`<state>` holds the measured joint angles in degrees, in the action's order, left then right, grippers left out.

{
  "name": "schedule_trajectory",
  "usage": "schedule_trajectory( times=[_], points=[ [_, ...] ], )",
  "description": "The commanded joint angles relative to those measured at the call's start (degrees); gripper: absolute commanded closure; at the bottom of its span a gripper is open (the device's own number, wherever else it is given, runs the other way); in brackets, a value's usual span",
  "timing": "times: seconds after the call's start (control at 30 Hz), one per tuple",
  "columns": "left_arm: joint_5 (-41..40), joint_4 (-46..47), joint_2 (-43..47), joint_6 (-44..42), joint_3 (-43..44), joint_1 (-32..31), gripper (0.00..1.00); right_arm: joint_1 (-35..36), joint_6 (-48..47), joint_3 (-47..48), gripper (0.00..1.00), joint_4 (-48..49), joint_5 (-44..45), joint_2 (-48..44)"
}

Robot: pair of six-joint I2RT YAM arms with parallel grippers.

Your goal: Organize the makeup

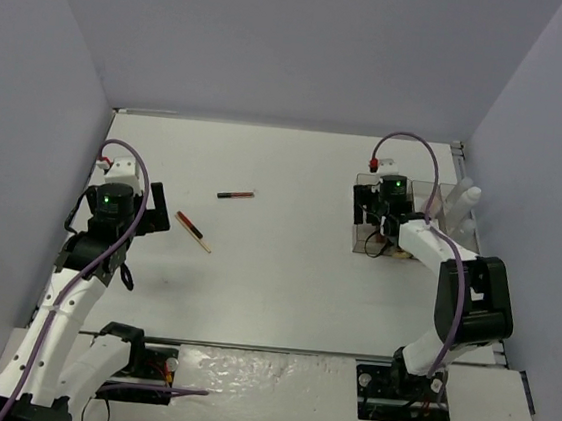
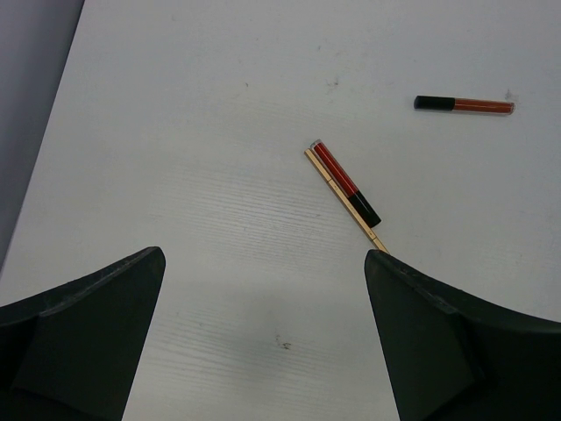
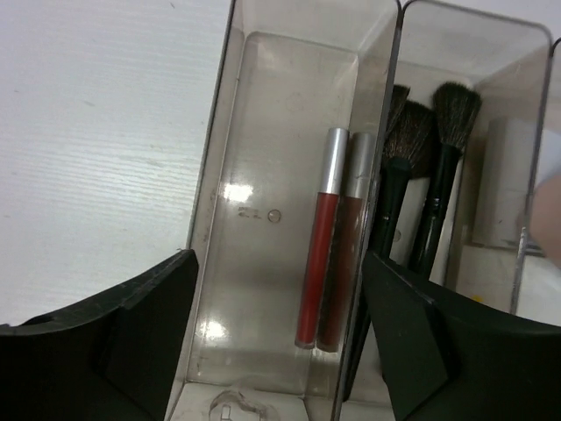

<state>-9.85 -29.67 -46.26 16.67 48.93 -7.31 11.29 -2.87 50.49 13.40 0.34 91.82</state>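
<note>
Three pieces of makeup lie loose on the counter [image 1: 284, 281], so the sorting looks only partly done. On the left, the left jaws hang wide open and empty, just short of a red tube [image 2: 346, 181] and a tan pencil [image 2: 338, 189] that lie touching, side by side. Farther right, well apart from them, rests a black-capped red tube [image 2: 465, 104]. At the right, the clear organizer [image 3: 263, 123] already holds two silver-capped red gloss tubes [image 3: 316, 263] in one compartment and black-handled brushes [image 3: 438, 167] in the next. White-capped bottles [image 1: 468, 200] stand at its right side. The right jaws hover open and empty over the gloss compartment. Nothing blocks the loose pieces, but the right arm [image 1: 469, 291] crowds the organizer.
</note>
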Motion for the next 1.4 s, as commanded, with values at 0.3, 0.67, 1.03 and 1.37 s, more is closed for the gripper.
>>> schedule_trajectory(
  times=[0.3, 0.67, 1.03, 1.37],
  points=[
    [0.37, 3.22, -0.85, -0.76, 1.43, 0.9, 0.03, 14.9, -14.86, 24.95, 0.0, -3.33, -29.39, 10.69],
    [0.18, 3.22, -1.64, -0.76, 1.35, 1.07, 0.03, 23.07, -22.44, 46.62, 0.02, -8.83, -31.63, 31.83],
    [1.49, 3.39, -2.17, -0.58, 1.52, 1.07, 0.03, 25.44, -23.33, 58.92, 0.04, -9.95, -31.72, 44.7],
    [2.38, 3.48, -2.43, -0.42, 1.7, 1.32, 0.03, 27.46, -23.5, 59.47, 0.27, -11.95, -28.17, 47.19]
  ],
)
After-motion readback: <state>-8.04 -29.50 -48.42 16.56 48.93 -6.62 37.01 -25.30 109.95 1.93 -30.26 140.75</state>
